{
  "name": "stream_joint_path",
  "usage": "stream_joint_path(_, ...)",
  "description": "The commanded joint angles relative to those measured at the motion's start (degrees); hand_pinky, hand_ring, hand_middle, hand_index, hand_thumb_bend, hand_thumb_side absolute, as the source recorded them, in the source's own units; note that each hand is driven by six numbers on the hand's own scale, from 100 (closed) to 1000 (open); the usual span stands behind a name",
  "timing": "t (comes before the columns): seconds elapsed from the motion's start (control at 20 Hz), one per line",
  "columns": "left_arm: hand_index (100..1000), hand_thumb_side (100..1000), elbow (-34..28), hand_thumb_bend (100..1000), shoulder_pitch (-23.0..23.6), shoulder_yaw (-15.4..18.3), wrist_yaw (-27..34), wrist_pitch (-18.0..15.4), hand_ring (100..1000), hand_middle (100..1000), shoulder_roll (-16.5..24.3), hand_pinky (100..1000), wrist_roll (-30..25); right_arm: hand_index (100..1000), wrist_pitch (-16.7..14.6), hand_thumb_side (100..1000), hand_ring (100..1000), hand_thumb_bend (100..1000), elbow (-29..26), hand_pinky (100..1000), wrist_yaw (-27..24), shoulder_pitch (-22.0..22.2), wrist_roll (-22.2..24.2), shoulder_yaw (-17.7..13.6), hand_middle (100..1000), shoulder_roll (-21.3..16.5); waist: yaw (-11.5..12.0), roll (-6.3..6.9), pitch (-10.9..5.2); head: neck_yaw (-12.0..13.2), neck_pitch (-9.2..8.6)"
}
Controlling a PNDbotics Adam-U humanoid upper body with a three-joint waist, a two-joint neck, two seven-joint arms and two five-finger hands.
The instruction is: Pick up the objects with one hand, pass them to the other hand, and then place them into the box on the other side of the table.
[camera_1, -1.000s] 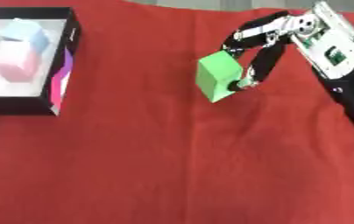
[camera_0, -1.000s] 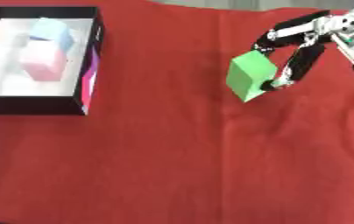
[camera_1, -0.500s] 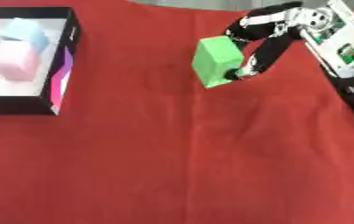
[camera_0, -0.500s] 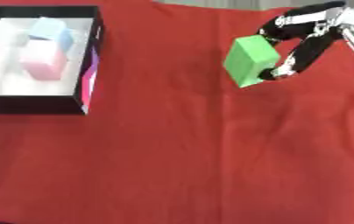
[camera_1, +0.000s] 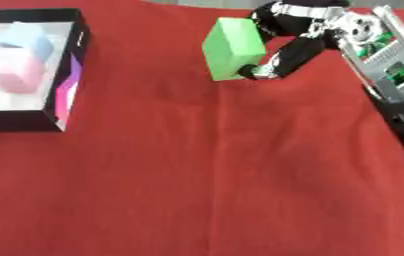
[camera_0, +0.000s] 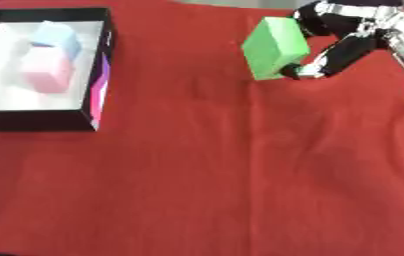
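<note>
Up and leftward goes the green block (camera_0: 274, 46) since a second ago, carried higher over the cloth and closer to the middle; near edge first, the red cloth (camera_0: 223, 190) lies bare and rumpled across the whole table; further up on the left sits the box (camera_0: 98, 95), black-walled with a white floor, a pink block (camera_0: 46, 75) inside and a pale blue block (camera_0: 55, 40) just behind it, the two touching; over on the far right the right hand (camera_1: 303, 37) reaches in from the upper corner, fingers curled over the block's top and thumb under its lower corner, pinching it clear of the cloth, tilted; box and green block well apart; left hand just barely in view at the top left corner.
</note>
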Motion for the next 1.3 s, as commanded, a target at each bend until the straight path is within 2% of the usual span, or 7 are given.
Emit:
stream_joint_path(0.05, 681, 877, -0.6, 100, -1.3, 0.3, -0.5, 0.0, 765, 659, 2.7, 755, -0.3, 482, 0.8, 100, 687, 100, -2.8, 851, 1.3, 0.5, -4.7, -1.6, 464, 1.9, -0.2, 1.12, -2.88, 0.4, 0.27)
stream_joint_path(0.35, 684, 867, -0.7, 100, -2.7, -0.7, -1.3, -0.1, 766, 662, 4.2, 755, -1.3, 481, 1.1, 100, 683, 100, -6.1, 847, 0.4, 4.2, -13.3, -1.7, 461, 6.7, -0.5, 1.43, -2.99, 0.7, 0.08)
stream_joint_path(0.65, 687, 863, -0.5, 100, -3.5, -1.8, -2.3, 0.0, 767, 664, 5.6, 754, -2.6, 480, 1.3, 100, 679, 100, -7.5, 824, -1.8, 6.5, -19.0, -0.8, 460, 9.3, -0.8, 1.52, -3.19, 1.2, -0.31)
stream_joint_path(1.0, 692, 851, -0.7, 100, -4.5, -3.1, -3.4, -0.1, 769, 668, 6.9, 753, -4.3, 481, 0.0, 124, 677, 100, -7.8, 823, -3.3, 8.5, -22.4, 0.3, 460, 11.9, -0.9, 1.77, -3.41, 1.6, -0.57)
stream_joint_path(1.3, 705, 821, -1.0, 100, -6.6, -6.3, -5.6, -0.6, 772, 676, 9.2, 752, -8.9, 481, -1.6, 146, 674, 100, -6.9, 820, -3.7, 9.6, -23.1, 1.5, 460, 14.1, -1.0, 2.04, -3.57, 1.8, -0.57)
